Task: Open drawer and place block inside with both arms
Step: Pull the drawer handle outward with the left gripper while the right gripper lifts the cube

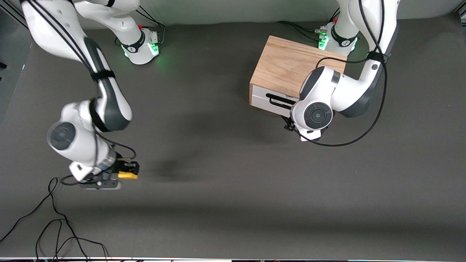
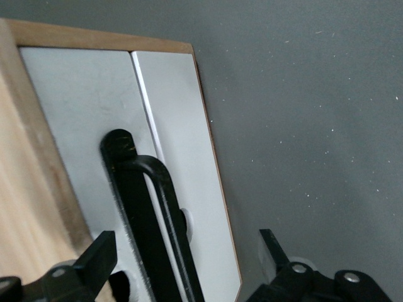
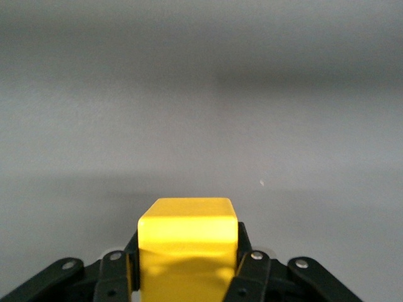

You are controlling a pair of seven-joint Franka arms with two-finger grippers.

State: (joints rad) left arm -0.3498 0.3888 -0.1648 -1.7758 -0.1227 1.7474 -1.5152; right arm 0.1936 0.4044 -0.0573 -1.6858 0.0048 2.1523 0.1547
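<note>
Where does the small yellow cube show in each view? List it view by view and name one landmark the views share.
Front view: the small yellow cube is clamped in the right gripper, toward the right arm's end of the table.
Left wrist view: not in it; only the white drawer front and its black bar handle show.
Right wrist view: it fills the lower middle, between the black fingers.
Shared landmark: the dark grey tabletop.

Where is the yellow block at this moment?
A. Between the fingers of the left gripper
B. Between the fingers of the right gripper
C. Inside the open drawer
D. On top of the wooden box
B: the right gripper has its fingers shut on the yellow block, while the left gripper is open at the drawer handle.
</note>
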